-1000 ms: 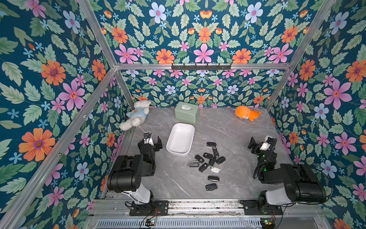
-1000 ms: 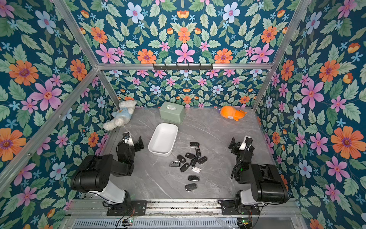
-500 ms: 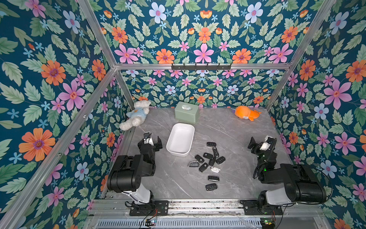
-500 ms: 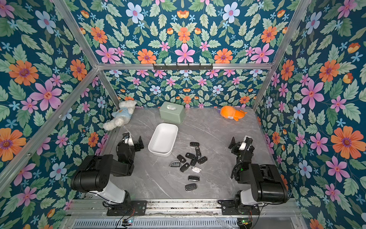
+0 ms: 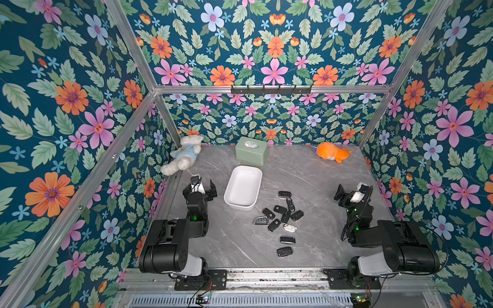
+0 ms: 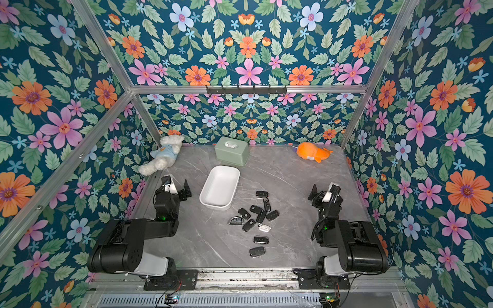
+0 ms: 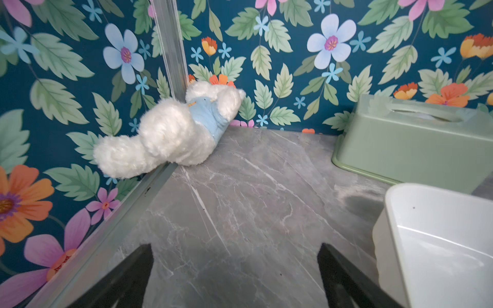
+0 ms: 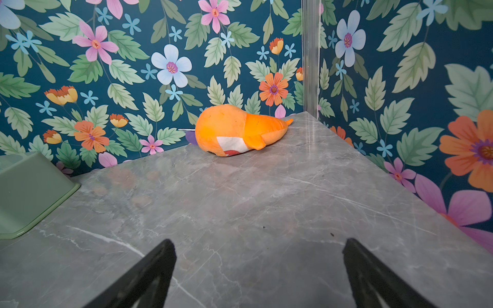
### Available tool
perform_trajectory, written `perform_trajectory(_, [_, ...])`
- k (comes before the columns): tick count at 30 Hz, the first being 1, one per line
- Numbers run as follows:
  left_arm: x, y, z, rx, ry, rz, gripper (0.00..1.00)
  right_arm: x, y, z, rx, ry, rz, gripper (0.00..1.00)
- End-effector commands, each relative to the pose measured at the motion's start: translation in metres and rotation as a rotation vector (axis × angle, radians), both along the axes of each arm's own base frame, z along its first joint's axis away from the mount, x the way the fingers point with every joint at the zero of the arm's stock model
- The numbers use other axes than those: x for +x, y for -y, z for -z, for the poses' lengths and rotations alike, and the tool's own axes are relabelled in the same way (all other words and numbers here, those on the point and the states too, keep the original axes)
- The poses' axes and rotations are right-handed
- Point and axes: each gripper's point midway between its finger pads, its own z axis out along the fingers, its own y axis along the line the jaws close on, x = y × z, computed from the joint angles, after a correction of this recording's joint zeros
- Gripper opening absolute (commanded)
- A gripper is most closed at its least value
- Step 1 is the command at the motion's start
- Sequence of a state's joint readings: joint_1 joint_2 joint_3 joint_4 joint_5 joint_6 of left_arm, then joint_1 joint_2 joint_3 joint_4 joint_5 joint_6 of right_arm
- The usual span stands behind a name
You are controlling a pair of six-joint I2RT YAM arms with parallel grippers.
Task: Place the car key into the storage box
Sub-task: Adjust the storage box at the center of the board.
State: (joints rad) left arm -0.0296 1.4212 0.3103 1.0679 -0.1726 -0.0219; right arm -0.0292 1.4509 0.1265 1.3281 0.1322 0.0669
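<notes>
Left gripper [image 5: 200, 190]: jaws spread wide, nothing between them, low over the table [image 5: 314, 181]. It is just starting to move, so the pick is judged not yet begun. Right gripper [image 5: 353, 193]: also spread and empty, pointing at the far wall. Storage box [image 5: 242, 186]: white, lidless and empty, just beside the left gripper on its inner side. It is probably set there so that either arm has a short carry. Car keys [image 5: 282, 213]: roughly eleven loose fobs, mostly black and one white. They lie flat on the table between the two grippers, back from both sets of fingertips toward the arm bases. They are near the box's closer end but not touching it, and none is inside. The outer ones lie apart and look easy to take from above; the middle few crowd together. Ahead of the left gripper is a white bear [image 5: 184, 157] slumped in the corner. Beyond the storage box is a green tissue box [image 5: 251, 150] by the far wall. Ahead of the right gripper is an orange plush toy [image 5: 332, 153]. Both top views show the keys and both arms. Neither wrist view shows any key. The left wrist view adds the parted fingers [image 7: 128, 280] over bare table, the storage box [image 7: 440, 240] close on one side, the bear and the tissue box. The right wrist view shows only the plush toy [image 8: 234, 130] and a corner of the tissue box [image 8: 26, 192], and no storage box.
</notes>
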Motion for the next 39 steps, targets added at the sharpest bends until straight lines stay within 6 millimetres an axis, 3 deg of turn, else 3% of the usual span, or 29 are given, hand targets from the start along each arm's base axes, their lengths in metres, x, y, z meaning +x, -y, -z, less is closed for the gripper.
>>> perform_trajectory(1, [-0.005,-0.005,-0.004,-0.017,-0.046,-0.059,1.0,-0.001,0.003,-0.007,0.005,0.032,0.02,0.99])
perform_trajectory(6, [-0.002,-0.002,-0.019,-0.173,-0.134,-0.109,1.0,-0.001,0.003,-0.007,0.003,0.032,0.02,0.99])
perform_trajectory(13, [0.01,0.041,-0.018,-0.296,-0.301,0.016,0.99,-0.005,0.008,-0.009,0.006,0.045,0.048,0.99])
perform_trajectory(18, [0.019,0.061,-0.014,-0.333,-0.398,0.07,0.99,-0.032,0.019,-0.034,0.026,0.145,0.122,0.99])
perform_trajectory(26, [0.043,0.075,0.004,-0.325,-0.503,0.107,0.9,-0.046,0.012,-0.056,0.236,0.059,0.123,0.99])
perform_trajectory(29, [0.05,0.088,0.012,-0.33,-0.56,0.13,0.86,-0.046,0.001,-0.061,0.319,-0.027,0.077,0.99])
perform_trajectory(32, [0.053,0.112,0.01,-0.293,-0.582,0.151,0.83,-0.04,-0.018,-0.061,0.395,-0.152,0.004,0.99])
perform_trajectory(39, [0.062,0.193,0.006,-0.165,-0.619,0.261,0.83,-0.009,-0.076,-0.065,0.527,-0.398,-0.214,0.94])
